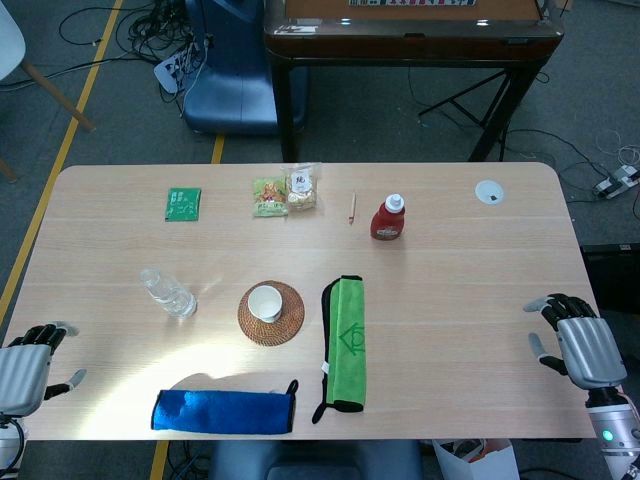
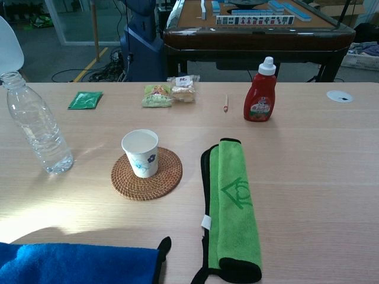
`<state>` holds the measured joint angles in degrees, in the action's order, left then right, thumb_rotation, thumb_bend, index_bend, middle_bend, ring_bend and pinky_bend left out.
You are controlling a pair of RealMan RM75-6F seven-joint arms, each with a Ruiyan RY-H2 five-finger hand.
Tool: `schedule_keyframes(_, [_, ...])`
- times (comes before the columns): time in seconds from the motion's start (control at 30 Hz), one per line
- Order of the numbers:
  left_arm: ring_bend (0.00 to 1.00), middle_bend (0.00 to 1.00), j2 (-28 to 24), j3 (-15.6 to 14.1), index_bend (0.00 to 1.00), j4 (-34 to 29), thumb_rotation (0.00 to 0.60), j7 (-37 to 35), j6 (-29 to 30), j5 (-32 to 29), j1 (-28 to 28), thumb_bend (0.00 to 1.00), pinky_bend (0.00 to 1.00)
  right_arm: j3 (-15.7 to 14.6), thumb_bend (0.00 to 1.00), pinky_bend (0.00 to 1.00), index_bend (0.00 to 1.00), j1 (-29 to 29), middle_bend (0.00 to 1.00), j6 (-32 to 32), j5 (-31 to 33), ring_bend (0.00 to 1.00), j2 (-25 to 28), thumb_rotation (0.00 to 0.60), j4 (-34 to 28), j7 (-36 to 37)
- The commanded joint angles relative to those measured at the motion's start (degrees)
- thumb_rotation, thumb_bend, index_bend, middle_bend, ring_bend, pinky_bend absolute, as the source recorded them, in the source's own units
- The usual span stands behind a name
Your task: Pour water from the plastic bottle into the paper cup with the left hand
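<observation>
On the desk (image 1: 120, 250), toward its left edge and about midway between front and back, one clear plastic bottle (image 2: 37, 125) stands upright with no cap on it, untouched by either hand. Just to its right, near the middle of the desk, one white paper cup (image 2: 141, 153) with a small blue print stands upright on one round woven coaster (image 2: 160, 180); bottle and cup are near each other but apart. Right of the coaster lies one folded green cloth (image 2: 234, 201) with black trim, its length running front to back, and along the front edge lies one blue cloth (image 1: 220, 411), also black-trimmed at its right end. Along the back of the desk sit one green sachet (image 2: 84, 100) toward the left, two snack packets side by side and touching, a greenish one (image 2: 157, 95) and a paler one (image 2: 183, 87), then one thin pencil-like stick (image 2: 225, 103), one red squeeze bottle (image 2: 260, 92) with a white cap, standing upright, and one small white disc (image 2: 339, 96) near the back right corner. The left hand (image 1: 28, 368) hangs at the front left corner, at the desk's edge, its fingers slightly curled and apart, holding nothing. The right hand (image 1: 578, 340) hangs near the right edge toward the front, fingers likewise spread and empty; only the head view shows either hand.
</observation>
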<state>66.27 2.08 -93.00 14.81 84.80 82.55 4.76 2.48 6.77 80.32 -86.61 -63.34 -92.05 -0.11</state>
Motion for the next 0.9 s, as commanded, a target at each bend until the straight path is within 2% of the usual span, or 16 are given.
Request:
schedule_keyframes(0.03, [0.3,0.32,0.2,0.0,0.37,0.3,0.6,0.3,0.0,-0.1,0.0,0.16,0.46,0.0,0.45,0.25,0.39,0.0,0.33,0.3,-0.2,0.22,-0.3,0.6,0.0,-0.5])
schedule_keyframes(0.2, [0.3,0.32,0.4,0.2,0.37,0.3,0.6,-0.3,-0.5,-0.9,-0.1,0.19,0.47,0.0,0.45,0.26,0.39,-0.1,0.33,0.6,-0.2,0.22,-0.5,0.6,-0.1,-0.9])
schedule_keyframes(0.37, [0.3,0.32,1.5,1.0,0.37,0.1,0.6,-5.9,0.9,0.2,-0.2,0.19,0.51,-0.1,0.45,0.26,0.39,-0.2,0.33,0.5,0.2,0.22,-0.5,0.6,-0.3,-1.2])
schedule_keyframes(0.57, [0.3,0.31,3.4,1.3,0.24,2.1,0.6,-12.6,0.1,1.7,0.8,0.16,0.52,-0.5,0.45,0.26,0.39,-1.1,0.33,1.6,0.1,0.22,-0.1,0.6,-1.0,-1.7])
schedule_keyframes(0.67, [0.28,0.22,3.9,1.9,0.14,1.4,0.6,-16.0,-2.0,0.5,1.8,0.12,0.52,-0.4,0.45,0.26,0.39,-1.5,0.33,2.6,-0.2,0.22,0.0,0.6,-1.0,-1.7])
schedule_keyframes(0.73, [0.23,0.15,4.2,2.6,0.07,1.1,0.6,-18.1,-3.5,-0.7,2.5,0.09,0.51,-0.5,0.45,0.26,0.39,-1.7,0.33,2.9,-0.1,0.22,0.1,0.6,-1.1,-1.5])
schedule_keyframes(0.83, [0.14,0.04,4.3,3.7,0.01,0.3,0.6,-19.9,-6.6,-3.3,3.8,0.07,0.44,-0.5,0.45,0.26,0.39,-2.1,0.33,3.3,0.0,0.22,0.3,0.6,-1.1,-1.5])
schedule_keyframes(0.9, [0.09,0.0,4.2,4.5,0.0,-0.5,0.6,-20.9,-8.7,-5.0,4.9,0.06,0.38,-0.5,0.45,0.26,0.39,-2.3,0.33,3.6,-0.1,0.22,0.5,0.6,-1.3,-1.6])
